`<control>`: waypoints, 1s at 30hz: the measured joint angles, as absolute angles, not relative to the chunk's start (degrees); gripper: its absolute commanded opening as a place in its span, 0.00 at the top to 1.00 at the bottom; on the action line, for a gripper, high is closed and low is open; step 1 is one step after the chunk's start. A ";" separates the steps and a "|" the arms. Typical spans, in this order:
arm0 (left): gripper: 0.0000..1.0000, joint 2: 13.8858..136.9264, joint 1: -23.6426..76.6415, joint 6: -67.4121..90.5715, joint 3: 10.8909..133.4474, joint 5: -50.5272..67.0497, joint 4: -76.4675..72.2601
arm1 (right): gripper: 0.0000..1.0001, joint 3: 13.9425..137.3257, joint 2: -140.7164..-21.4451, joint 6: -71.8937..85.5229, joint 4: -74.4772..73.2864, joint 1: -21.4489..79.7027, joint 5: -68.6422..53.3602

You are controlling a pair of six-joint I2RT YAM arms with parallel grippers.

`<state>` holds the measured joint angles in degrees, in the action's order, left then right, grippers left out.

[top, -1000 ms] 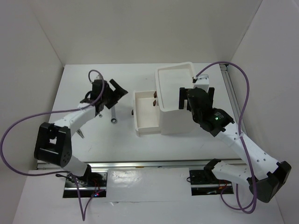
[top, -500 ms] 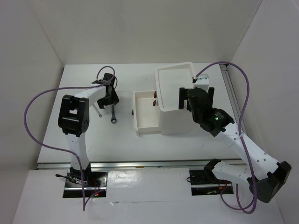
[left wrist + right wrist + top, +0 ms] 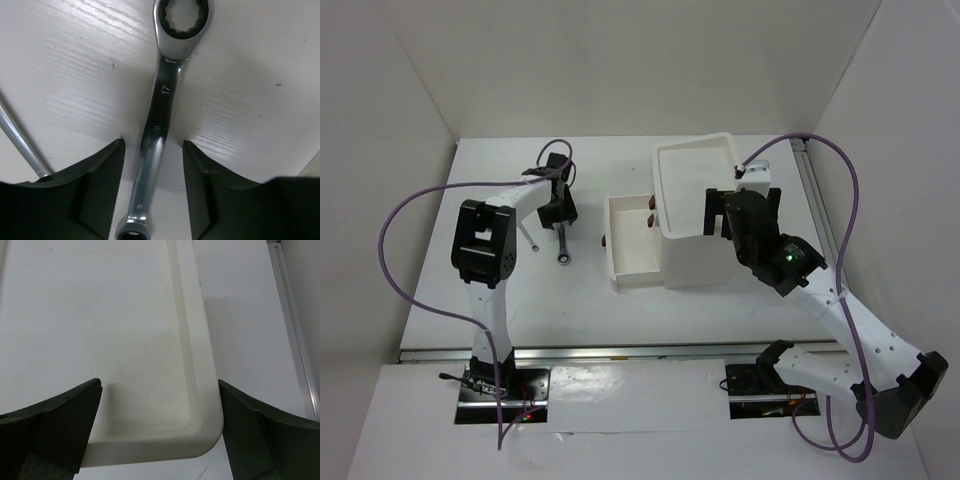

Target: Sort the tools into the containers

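The left pincer (image 3: 152, 145) has dropped over the silver 17 wrench (image 3: 162, 95) on the worktop (image 3: 260, 100), left of the open drawer (image 3: 638, 258), spread wide astride its shank, so a grasp looks next.

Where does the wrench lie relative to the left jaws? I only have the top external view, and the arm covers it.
Observer: In the left wrist view the wrench lies flat on the table, its shaft between the open left jaws, touching neither.
Operator: Which end is closer in?
Observer: The smaller ring end sits between the jaws; the bigger one points away.
Operator: And the right jaws?
Observer: The right wrist view shows them open over a corner of the white tray, with nothing between them.
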<state>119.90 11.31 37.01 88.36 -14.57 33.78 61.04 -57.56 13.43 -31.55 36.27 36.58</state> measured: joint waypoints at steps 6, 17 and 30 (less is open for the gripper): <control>0.56 122.65 11.46 35.88 93.12 -13.17 37.89 | 0.00 61.04 -55.02 13.65 -31.73 36.86 36.27; 1.00 125.86 11.81 31.94 99.15 -12.91 43.66 | 0.00 61.06 -51.68 13.67 -31.59 37.26 35.97; 1.00 114.87 11.84 32.10 83.24 -11.40 36.34 | 0.00 61.04 -51.64 13.69 -31.53 37.26 35.79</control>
